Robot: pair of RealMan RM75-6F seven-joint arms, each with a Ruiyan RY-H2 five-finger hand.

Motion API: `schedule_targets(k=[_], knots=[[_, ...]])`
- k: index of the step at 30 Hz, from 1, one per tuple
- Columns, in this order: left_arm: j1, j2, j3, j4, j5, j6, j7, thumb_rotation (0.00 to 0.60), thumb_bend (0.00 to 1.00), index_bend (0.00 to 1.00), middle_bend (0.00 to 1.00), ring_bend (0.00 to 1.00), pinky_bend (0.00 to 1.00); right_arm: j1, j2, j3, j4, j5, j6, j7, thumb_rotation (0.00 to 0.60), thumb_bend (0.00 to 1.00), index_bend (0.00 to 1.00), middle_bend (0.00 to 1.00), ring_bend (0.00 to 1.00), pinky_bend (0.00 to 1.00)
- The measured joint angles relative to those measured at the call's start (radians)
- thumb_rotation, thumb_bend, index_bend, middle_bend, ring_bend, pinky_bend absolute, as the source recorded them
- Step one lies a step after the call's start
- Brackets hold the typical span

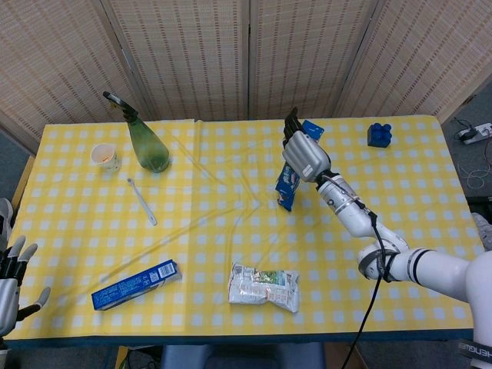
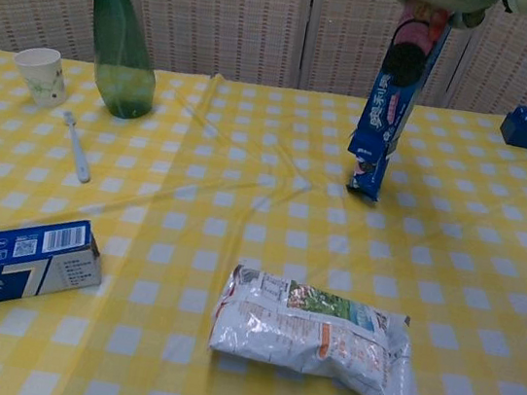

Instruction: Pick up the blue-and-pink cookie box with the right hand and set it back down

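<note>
The right robot hand grips the top of the blue-and-pink cookie box, holding it nearly upright with a blue packet sliding out of its bottom end towards the yellow checked tabletop. Pickup looks done; setting it down and letting go is what's left.

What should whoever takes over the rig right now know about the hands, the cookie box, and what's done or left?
Right hand grips the cookie box by its top end; the box hangs nearly upright, lower end clear of the cloth, a packet sliding out of it.
Left hand idle at the table's near left edge, fingers apart, holding nothing.
Done: box picked up.
Left: lay it down on the table, release, withdraw.
</note>
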Motion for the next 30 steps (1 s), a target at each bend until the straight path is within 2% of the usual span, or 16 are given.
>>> schedule_targets(k=[10,20,30], knots=[[-0.007,0.003,-0.002,-0.010,0.005,-0.003,0.008,0.600,0.29,0.13,0.01,0.06,0.01,-0.033,0.049,0.077,-0.065,0.010,0.069,0.128,0.600,0.26,0.33,0.26,0.13,0.12],[-0.008,0.007,-0.001,-0.021,0.013,0.001,0.017,0.600,0.29,0.13,0.01,0.06,0.01,-0.098,0.051,0.131,-0.195,-0.020,0.061,0.472,0.600,0.26,0.36,0.29,0.14,0.12],[-0.005,0.005,0.004,-0.014,0.012,0.001,0.009,0.600,0.29,0.13,0.01,0.06,0.01,-0.185,-0.007,0.144,-0.272,-0.054,0.023,0.816,0.600,0.31,0.36,0.29,0.16,0.12]])
